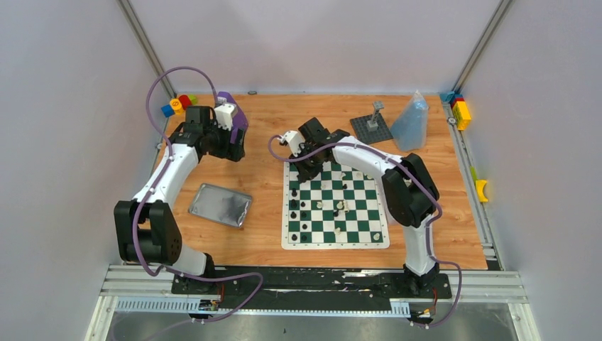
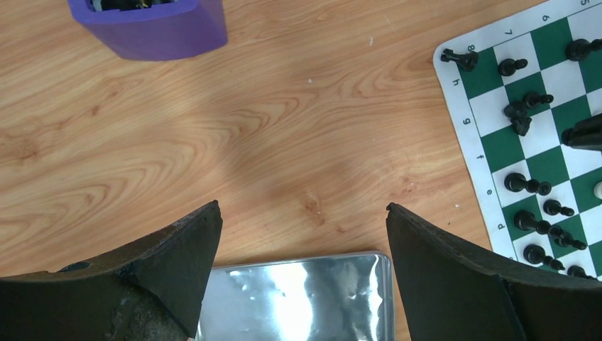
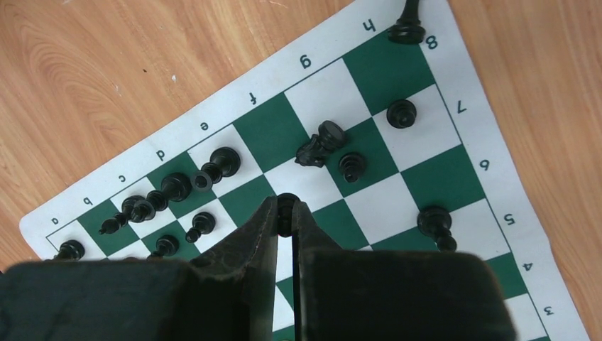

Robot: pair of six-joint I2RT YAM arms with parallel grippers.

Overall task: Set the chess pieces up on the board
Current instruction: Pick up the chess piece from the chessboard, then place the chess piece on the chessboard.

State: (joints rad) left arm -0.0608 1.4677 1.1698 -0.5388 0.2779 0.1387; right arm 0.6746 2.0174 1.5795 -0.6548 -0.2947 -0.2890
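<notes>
1. Far left, near the tin point(image 2: 298, 298), left gripper point(image 2: 304, 213) hovers empty, fingers wide apart.
2. Board point(image 1: 334, 245) lies centre. Black pieces point(image 3: 223, 160) crowd one edge, some toppled; white pieces point(image 1: 339, 207) stand scattered.
3. Right gripper point(image 3: 285, 213) clamps one black piece point(image 3: 286, 204) above the board. Setup looks barely half done.

Bright, even light comes from overhead, leaving only soft, faint shadows on the wooden bench point(image 1: 270, 121). The top view is sharp from edge to edge. The silver tin point(image 2: 298, 298) glares white in patches. The left tool point(image 2: 304, 213) and right tool point(image 3: 284, 213) loom dark and slightly soft near their lenses, while the board point(image 3: 369, 206) stays crisp.
</notes>
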